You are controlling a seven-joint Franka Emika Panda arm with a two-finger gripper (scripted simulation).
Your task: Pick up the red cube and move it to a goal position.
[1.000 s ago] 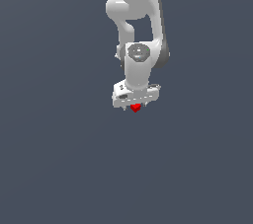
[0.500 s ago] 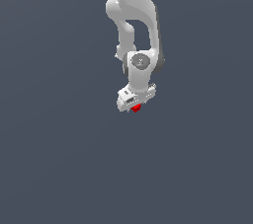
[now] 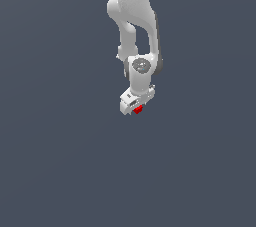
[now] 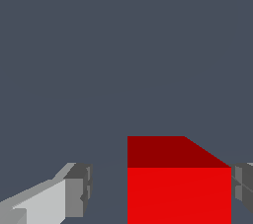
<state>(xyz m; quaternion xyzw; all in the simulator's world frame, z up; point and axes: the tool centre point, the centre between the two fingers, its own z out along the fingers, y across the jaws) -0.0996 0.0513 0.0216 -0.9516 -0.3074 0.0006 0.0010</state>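
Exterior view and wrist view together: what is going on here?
A white Panda arm is working on the red cube. In the wrist view the cube sits between the two fingers of the pincer: one finger lies close against one side, while a clear gap remains on the other side. In the exterior view the cube peeks out just under the pincer, against a plain grey background. No goal marker is visible.
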